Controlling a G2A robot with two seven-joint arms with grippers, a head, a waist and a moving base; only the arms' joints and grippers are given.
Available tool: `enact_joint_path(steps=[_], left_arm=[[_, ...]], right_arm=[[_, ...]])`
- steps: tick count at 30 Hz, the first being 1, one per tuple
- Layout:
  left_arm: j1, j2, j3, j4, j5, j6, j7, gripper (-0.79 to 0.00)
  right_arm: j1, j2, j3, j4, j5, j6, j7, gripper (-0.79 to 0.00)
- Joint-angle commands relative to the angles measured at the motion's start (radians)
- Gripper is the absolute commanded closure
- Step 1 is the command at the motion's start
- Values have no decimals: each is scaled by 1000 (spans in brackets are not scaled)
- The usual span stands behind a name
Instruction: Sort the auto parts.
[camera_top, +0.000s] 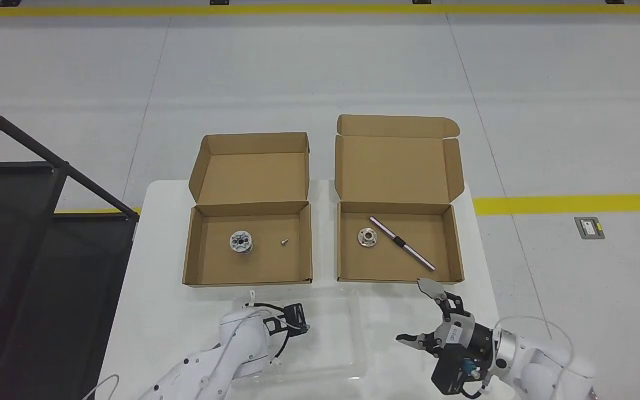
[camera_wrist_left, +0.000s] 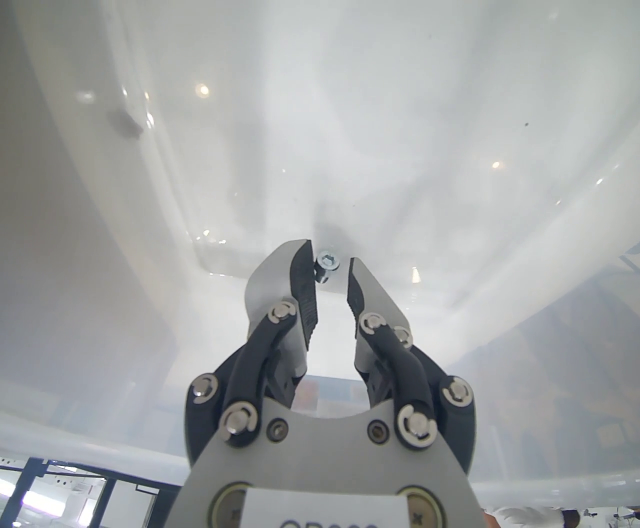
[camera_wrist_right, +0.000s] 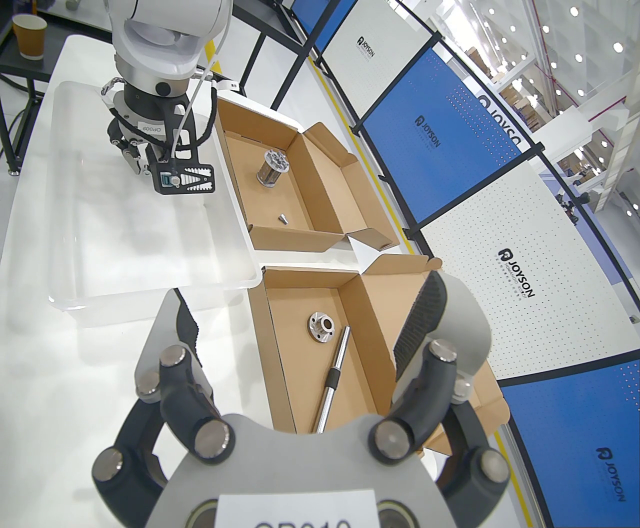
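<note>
A small silver bolt (camera_wrist_left: 326, 267) lies on the floor of the clear plastic tray (camera_wrist_left: 400, 150), near one corner. My left gripper (camera_wrist_left: 329, 254) is closing, its tips close on either side of the bolt, one pad touching it. My right gripper (camera_wrist_right: 305, 310) is open and holds nothing; it hovers by the near edge of the right cardboard box (camera_top: 400, 245), at the table's front right (camera_top: 412, 312). That box holds a metal flange (camera_wrist_right: 322, 327) and a steel rod (camera_wrist_right: 335, 375). The left box (camera_top: 248, 245) holds a gear-like part (camera_top: 240, 240) and a small screw (camera_top: 285, 241).
Both boxes stand side by side behind the tray (camera_top: 340, 335) with lids folded back. The white table (camera_top: 160, 300) has bare room to the tray's left. A black frame (camera_top: 40, 250) adjoins its left edge. A paper cup (camera_wrist_right: 29, 29) stands off the table.
</note>
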Motion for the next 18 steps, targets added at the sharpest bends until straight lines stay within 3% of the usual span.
enact_joint_path(steps=[1,10,18], left_arm=[[0,-1,-4,-2,0,0,1,0],[22,2,-46,-44,-9,-7,50,0],[102,35,-167,-166,-60,-55,150,0]], right_arm=[[0,0,0,0,0,0,0,-785],[0,0,0,0,0,0,0,-785],[0,0,0,0,0,0,0,-785]])
